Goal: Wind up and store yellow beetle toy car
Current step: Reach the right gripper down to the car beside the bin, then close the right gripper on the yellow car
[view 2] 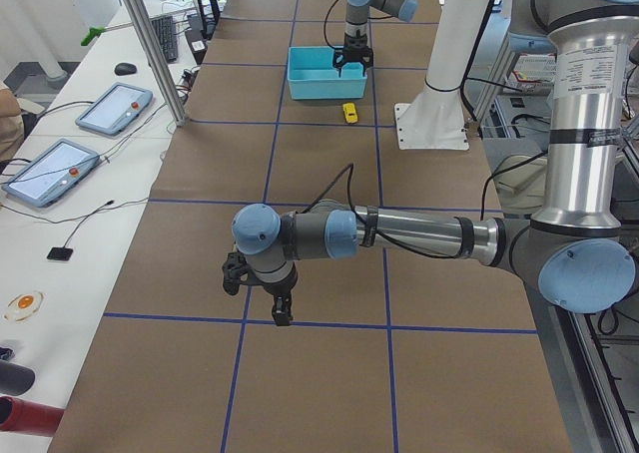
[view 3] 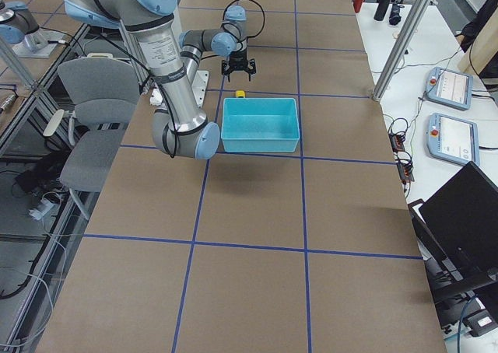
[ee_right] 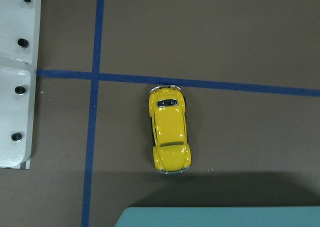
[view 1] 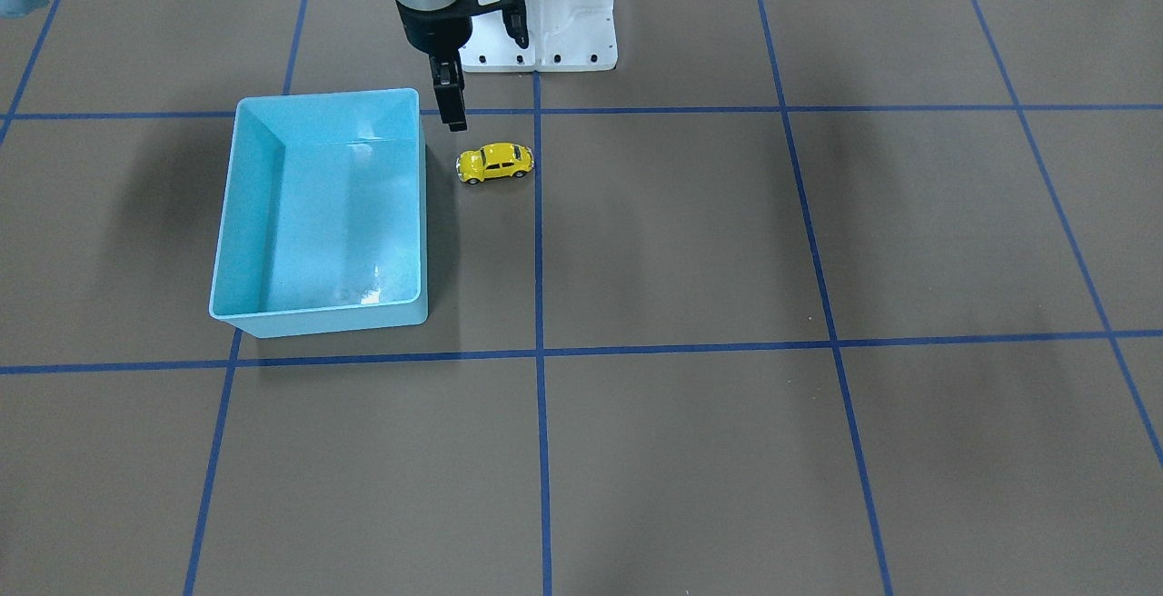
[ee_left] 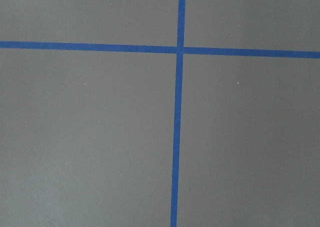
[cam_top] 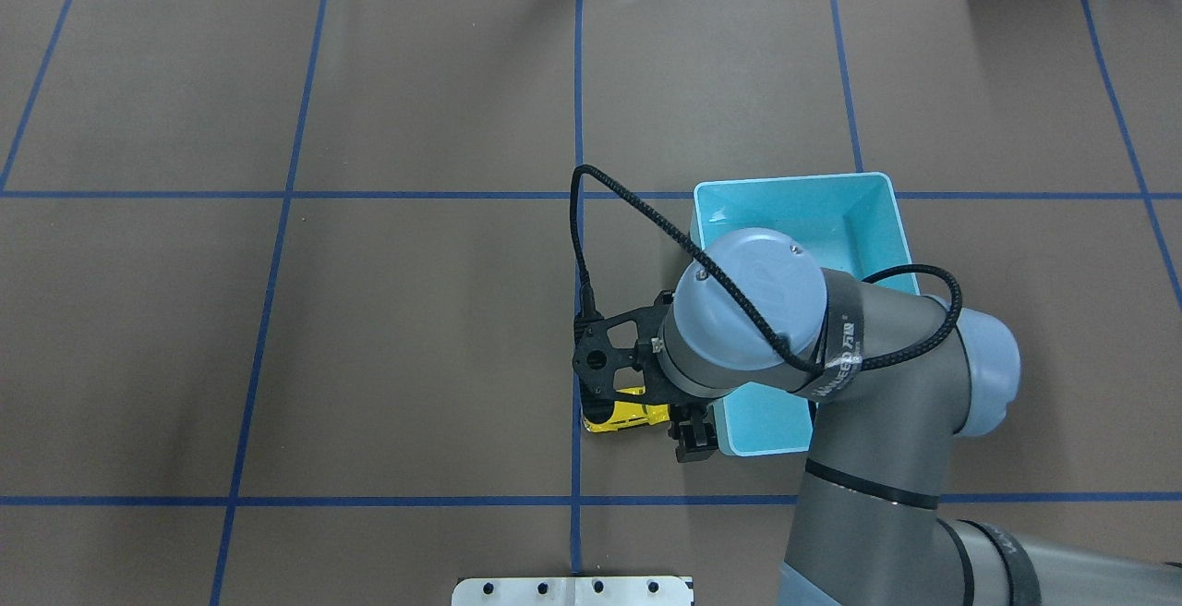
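The yellow beetle toy car (view 1: 495, 163) stands on its wheels on the brown table, just beside the light-blue bin (view 1: 318, 104) and apart from it. It also shows in the overhead view (cam_top: 628, 418) and in the middle of the right wrist view (ee_right: 170, 133). My right gripper (view 1: 452, 116) hangs above the car, clear of it, open and empty. No fingers show in the right wrist view. My left gripper (view 2: 272, 298) hovers low over bare table far from the car, and I cannot tell whether it is open or shut.
The bin (cam_top: 796, 183) is empty, and its near wall edges into the right wrist view (ee_right: 215, 218). The white base plate (view 1: 545, 42) lies close behind the car. Blue tape lines cross the table.
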{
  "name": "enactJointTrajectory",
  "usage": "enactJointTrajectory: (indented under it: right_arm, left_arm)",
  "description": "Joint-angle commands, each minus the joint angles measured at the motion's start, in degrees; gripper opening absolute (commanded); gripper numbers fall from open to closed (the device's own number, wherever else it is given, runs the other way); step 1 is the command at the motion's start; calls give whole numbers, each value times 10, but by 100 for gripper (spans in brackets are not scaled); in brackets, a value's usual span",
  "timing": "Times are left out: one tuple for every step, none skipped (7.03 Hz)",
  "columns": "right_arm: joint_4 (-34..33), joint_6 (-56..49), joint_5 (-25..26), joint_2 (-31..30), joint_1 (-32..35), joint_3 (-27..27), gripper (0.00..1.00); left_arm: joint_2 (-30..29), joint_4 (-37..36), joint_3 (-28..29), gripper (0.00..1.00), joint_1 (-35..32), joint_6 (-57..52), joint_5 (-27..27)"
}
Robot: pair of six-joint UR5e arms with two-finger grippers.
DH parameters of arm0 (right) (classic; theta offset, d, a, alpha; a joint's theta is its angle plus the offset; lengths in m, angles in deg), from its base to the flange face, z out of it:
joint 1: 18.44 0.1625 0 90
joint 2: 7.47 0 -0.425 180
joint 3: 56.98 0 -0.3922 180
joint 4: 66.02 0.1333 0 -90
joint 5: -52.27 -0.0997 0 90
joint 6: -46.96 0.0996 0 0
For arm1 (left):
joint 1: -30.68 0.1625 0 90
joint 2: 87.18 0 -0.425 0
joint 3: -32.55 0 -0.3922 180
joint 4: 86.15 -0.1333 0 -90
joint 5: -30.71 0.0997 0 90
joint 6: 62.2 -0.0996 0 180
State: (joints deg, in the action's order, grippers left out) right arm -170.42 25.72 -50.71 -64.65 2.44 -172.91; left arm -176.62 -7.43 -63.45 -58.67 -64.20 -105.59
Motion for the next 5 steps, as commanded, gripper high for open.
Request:
enactJointTrajectory:
  right_arm:
    - [59,-2,27,-3,-23,39,100]
    - [73,-1,37,-3,-25,53,100]
    - [107,4,46,-4,-33,74,100]
    - [115,4,46,-3,-34,90,100]
    - [119,5,47,-2,-34,98,100]
  left_arm:
    - [-5,2,2,100,0,0,0]
    - [-6,2,1,100,0,0,0]
    - [-7,2,1,100,0,0,0]
    - [-7,3,2,100,0,0,0]
    - [-8,5,2,100,1,0,0]
